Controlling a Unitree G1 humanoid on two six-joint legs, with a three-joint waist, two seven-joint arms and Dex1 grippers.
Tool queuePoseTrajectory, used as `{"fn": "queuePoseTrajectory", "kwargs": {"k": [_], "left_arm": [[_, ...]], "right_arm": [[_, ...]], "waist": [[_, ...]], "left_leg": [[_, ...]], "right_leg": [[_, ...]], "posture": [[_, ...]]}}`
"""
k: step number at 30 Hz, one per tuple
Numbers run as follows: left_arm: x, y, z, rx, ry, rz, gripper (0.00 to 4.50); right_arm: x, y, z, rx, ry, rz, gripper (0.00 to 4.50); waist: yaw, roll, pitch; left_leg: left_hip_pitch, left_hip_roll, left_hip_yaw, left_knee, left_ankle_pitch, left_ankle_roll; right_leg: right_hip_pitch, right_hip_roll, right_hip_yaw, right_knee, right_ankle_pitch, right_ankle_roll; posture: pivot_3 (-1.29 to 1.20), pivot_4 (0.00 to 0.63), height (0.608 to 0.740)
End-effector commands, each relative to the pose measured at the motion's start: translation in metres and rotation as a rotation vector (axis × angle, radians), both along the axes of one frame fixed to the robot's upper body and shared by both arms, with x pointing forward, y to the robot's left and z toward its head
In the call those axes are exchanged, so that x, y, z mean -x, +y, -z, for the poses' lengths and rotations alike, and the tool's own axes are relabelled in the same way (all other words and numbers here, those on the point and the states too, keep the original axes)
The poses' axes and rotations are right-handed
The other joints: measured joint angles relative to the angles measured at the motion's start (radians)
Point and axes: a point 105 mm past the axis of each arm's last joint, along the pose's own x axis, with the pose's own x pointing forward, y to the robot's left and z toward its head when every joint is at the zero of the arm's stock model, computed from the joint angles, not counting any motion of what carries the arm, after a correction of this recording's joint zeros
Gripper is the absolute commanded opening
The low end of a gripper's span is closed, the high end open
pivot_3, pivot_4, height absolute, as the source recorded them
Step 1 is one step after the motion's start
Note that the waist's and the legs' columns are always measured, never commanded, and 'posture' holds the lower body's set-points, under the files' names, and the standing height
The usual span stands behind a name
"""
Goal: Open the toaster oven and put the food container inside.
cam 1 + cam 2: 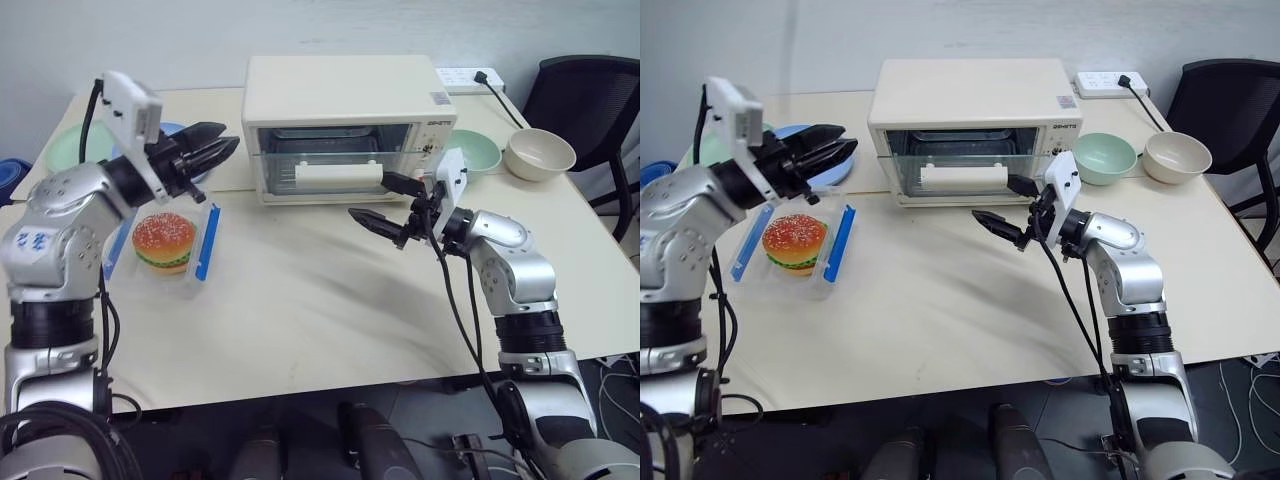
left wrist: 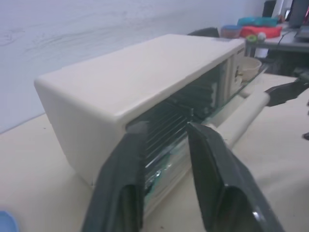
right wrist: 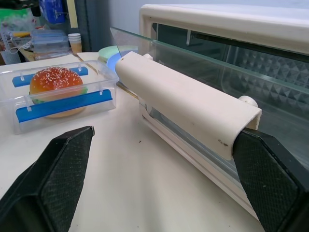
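Observation:
The cream-white toaster oven [image 1: 340,95] stands at the back middle of the table, its glass door ajar and tilted out at the top. My right gripper [image 1: 368,195] is open at the right end of the white bar handle [image 3: 183,104], one finger behind it and one in front. Left of the oven, on the table, lies the food container [image 1: 165,245], a clear box with blue clips and a toy hamburger inside. My left gripper [image 1: 232,147] hovers above and behind the container, pointing at the oven. Its fingers [image 2: 212,159] stand a small way apart with nothing between them.
A blue plate [image 1: 790,131] and a pale green dish [image 1: 70,145] lie behind my left arm. A green bowl [image 1: 475,150] and a beige bowl [image 1: 540,155] sit right of the oven. A power strip [image 1: 468,78] lies at the back edge, and a black chair [image 1: 590,100] stands at the far right.

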Motion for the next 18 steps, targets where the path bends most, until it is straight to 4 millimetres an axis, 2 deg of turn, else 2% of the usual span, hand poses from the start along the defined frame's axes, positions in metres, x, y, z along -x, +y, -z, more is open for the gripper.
{"fn": "queuePoseTrajectory", "kwargs": {"k": [1,2,5,9,13,16,18], "left_arm": [[-0.008,-0.007,-0.006,-0.053,-0.045,0.026,0.2],[-0.013,-0.01,-0.004,-0.066,-0.041,0.032,0.06],[-0.021,-0.017,0.0,-0.101,-0.032,0.059,0.06],[-0.023,-0.033,0.014,-0.16,0.002,0.15,0.06],[-0.024,-0.037,0.021,-0.185,0.01,0.178,0.06],[-0.02,-0.038,0.027,-0.212,0.016,0.196,0.06],[-0.017,-0.038,0.031,-0.225,0.024,0.209,0.06]], "right_arm": [[0.008,0.009,-0.008,-0.005,-0.051,-0.039,4.5],[0.008,0.009,-0.007,-0.006,-0.05,-0.038,4.5],[0.008,0.01,-0.006,-0.007,-0.049,-0.036,4.5],[0.009,0.009,-0.007,-0.017,-0.052,-0.022,4.5],[0.01,0.004,-0.006,-0.01,-0.057,0.011,4.5],[0.018,-0.017,0.001,0.033,-0.043,0.064,4.5],[0.032,-0.033,0.009,0.08,-0.014,0.073,4.5]], "waist": [[-0.001,0.0,0.0],[-0.001,0.0,0.0],[-0.001,0.0,0.0],[0.0,0.0,0.0],[0.0,0.0,0.0],[0.005,0.0,0.0],[0.015,0.0,0.0]], "left_leg": [[0.0,0.0,0.0,0.0,0.0,0.0],[0.0,0.0,0.001,0.0,0.0,0.0],[0.0,0.0,0.0,0.0,0.0,0.0],[0.0,0.0,0.0,0.0,0.0,0.0],[0.0,0.0,0.0,0.001,0.0,0.0],[0.0,0.0,0.0,0.001,0.0,0.0],[-0.001,0.0,-0.001,0.001,0.0,0.0]], "right_leg": [[0.0,0.0,0.0,0.0,0.0,0.0],[0.0,0.0,0.0,0.0,0.0,0.0],[0.0,0.0,0.0,0.001,0.0,0.0],[0.0,0.0,0.0,0.001,0.0,0.0],[0.0,0.0,0.001,0.001,0.0,0.001],[0.0,0.0,0.0,0.002,0.0,0.001],[0.0,0.0,0.0,0.001,0.0,0.001]], "posture": [[0.0,0.15,0.74],[0.0,0.15,0.74],[0.0,0.15,0.74],[0.0,0.15,0.74],[0.0,0.15,0.74],[0.0,0.15,0.74],[0.0,0.15,0.74]]}}
